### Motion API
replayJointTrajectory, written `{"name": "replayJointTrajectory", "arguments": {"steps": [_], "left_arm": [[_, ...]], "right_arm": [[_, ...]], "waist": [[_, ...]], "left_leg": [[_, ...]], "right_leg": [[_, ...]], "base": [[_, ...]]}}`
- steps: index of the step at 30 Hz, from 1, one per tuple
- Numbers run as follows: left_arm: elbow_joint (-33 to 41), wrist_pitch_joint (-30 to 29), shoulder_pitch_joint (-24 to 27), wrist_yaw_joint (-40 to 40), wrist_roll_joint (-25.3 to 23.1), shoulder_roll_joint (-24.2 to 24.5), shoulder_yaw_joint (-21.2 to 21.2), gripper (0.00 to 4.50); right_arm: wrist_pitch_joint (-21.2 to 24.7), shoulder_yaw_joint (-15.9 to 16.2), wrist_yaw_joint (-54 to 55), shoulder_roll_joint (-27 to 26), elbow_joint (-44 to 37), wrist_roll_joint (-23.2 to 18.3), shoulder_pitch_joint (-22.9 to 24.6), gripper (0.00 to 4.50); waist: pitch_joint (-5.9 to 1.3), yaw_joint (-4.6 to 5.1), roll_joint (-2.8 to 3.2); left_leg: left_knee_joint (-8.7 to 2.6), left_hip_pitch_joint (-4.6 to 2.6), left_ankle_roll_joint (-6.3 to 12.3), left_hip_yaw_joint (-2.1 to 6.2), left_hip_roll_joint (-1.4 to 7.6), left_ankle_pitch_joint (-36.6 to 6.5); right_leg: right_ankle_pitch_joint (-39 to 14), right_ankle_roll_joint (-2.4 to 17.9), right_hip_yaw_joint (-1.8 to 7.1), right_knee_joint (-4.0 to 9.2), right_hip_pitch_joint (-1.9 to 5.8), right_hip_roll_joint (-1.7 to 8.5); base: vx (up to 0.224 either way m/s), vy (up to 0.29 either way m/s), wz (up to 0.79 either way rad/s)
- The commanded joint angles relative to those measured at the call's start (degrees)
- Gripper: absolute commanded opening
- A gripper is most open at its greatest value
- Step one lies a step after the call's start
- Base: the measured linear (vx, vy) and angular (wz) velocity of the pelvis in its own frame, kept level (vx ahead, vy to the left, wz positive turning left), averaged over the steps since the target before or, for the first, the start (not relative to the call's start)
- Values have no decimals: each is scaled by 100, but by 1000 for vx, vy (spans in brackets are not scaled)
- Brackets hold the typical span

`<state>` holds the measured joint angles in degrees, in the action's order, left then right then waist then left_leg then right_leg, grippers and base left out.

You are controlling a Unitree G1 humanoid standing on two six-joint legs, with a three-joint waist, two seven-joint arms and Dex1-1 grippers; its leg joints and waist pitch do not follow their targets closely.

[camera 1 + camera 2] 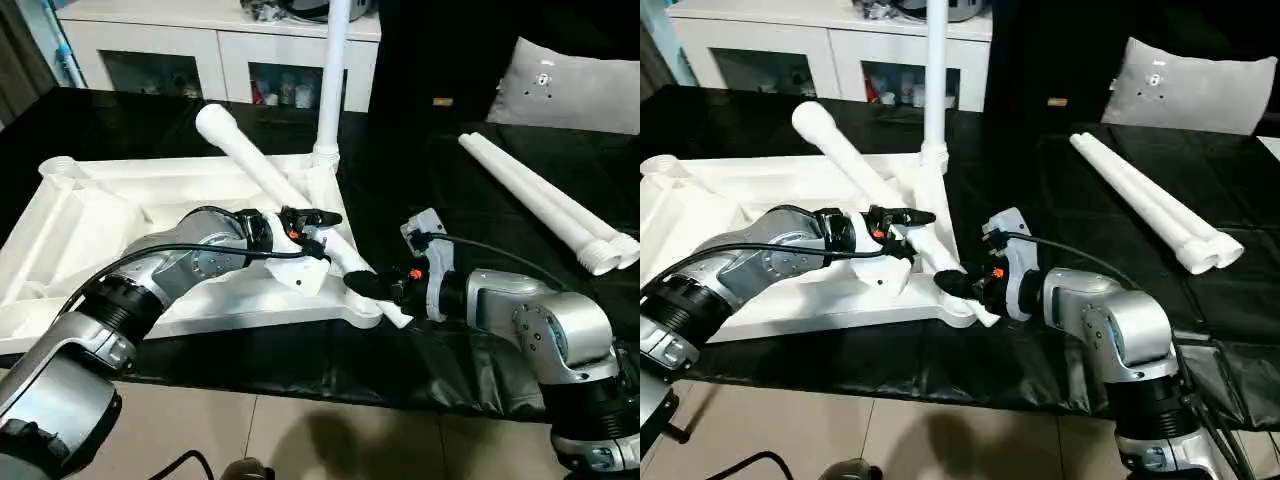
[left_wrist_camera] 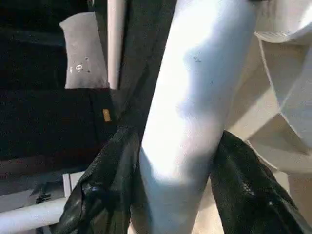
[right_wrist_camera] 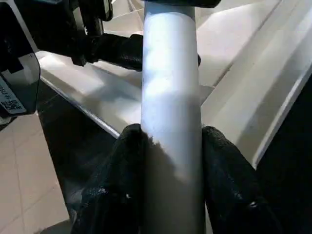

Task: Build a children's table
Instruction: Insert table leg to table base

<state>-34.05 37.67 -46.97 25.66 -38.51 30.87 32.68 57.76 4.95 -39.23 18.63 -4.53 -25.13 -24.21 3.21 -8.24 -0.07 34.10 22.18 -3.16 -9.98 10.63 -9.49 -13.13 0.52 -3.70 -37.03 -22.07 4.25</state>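
At the left of the frame the white table top (image 1: 90, 235) lies underside up on the black tabletop (image 1: 430, 190), its near edge close to the tabletop's front edge. One leg (image 1: 333, 70) stands upright in the far corner socket at centre top. A second leg (image 1: 262, 172) slants across the top from upper left to the near right corner. The left tool (image 1: 318, 232) has its two fingers on either side of this leg at mid-length, seemingly on it. Right of it, the right tool (image 1: 378, 288) is clamped on the leg's lower end by the near corner. The tube looks light, stiff and smooth, so likely slippery; gripping near the end helps steer it. Two spare legs (image 1: 545, 205) lie side by side at the right.
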Motion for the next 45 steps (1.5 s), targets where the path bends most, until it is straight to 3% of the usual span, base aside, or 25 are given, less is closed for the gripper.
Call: {"name": "replayJointTrajectory", "arguments": {"steps": [1, 19, 21, 24, 26, 28, 29, 35, 36, 39, 45], "left_arm": [[-58, 98, -83, 82, 34, 5, 64, 192], [-371, 512, -251, 305, 27, 40, 93, 182], [-398, 559, -233, 413, 119, 35, 94, 182], [-342, 631, -15, 1253, 1040, 18, 1, 180], [-290, 625, 57, 1480, 1310, 25, -29, 180], [-260, 749, 70, 1647, 1368, 125, 24, 180], [-253, 763, 57, 1641, 1301, 164, 31, 180], [-239, 765, 4, 1741, 1285, 198, -32, 179], [-184, 651, 49, 2006, 1585, 162, -121, 179], [-171, 528, 101, 2220, 1890, 117, -206, 179], [-223, 447, 110, 2473, 2040, 130, -255, 179]], "right_arm": [[-236, -99, 62, 11, -35, -4, -109, 132], [-558, -62, 90, 100, 328, 181, -374, 132], [-549, -90, 87, 77, 358, 145, -401, 132], [-522, -131, 77, 54, 391, 70, -445, 132], [-497, -151, 75, 44, 398, 40, -456, 132], [-476, -150, 74, 43, 398, 22, -464, 132], [-470, -148, 73, 44, 401, 18, -469, 132], [-592, -142, 10, 64, 497, 13, -543, 132], [-701, -188, -17, 54, 572, 2, -593, 132], [-745, -225, 9, 48, 638, -28, -629, 132], [-745, -325, 150, 16, 712, -42, -656, 132]], "waist": [[-414, -1, -31], [-417, -11, -47], [-416, -17, -44], [-419, -27, -43], [-423, -24, -49], [-417, -17, -76], [-417, -17, -58], [-411, -20, -76], [-410, -19, -73], [-411, -16, -83], [-411, -19, -72]], "left_leg": [[-396, -128, -339, 116, 269, -926], [-388, -123, -311, 112, 267, -868], [-389, -130, -309, 110, 271, -899], [-393, -129, -317, 101, 272, -891], [-392, -129, -333, 99, 275, -874], [-395, -129, -315, 94, 275, -875], [-399, -125, -314, 96, 279, -895], [-408, -134, -375, 98, 286, -892], [-408, -136, -394, 95, 280, -906], [-402, -135, -408, 91, 274, -891], [-404, -134, -410, 91, 278, -911]], "right_leg": [[-286, 837, 297, 418, 207, 474], [-186, 895, 292, 403, 217, 484], [-286, 887, 296, 414, 210, 491], [-331, 926, 293, 408, 198, 500], [-222, 971, 290, 385, 194, 490], [-172, 980, 285, 379, 193, 489], [-231, 966, 290, 385, 194, 498], [-249, 886, 292, 386, 192, 496], [-237, 904, 291, 387, 192, 499], [-102, 959, 288, 368, 198, 493], [-99, 984, 288, 369, 206, 496]], "base": [[0, 0, 0], [0, 0, 0], [0, 0, 0], [0, 0, 0], [0, 0, 0], [0, 0, 0], [0, 0, 0], [0, 0, 0], [0, 0, 0], [0, 0, 0], [0, 0, 0]]}}
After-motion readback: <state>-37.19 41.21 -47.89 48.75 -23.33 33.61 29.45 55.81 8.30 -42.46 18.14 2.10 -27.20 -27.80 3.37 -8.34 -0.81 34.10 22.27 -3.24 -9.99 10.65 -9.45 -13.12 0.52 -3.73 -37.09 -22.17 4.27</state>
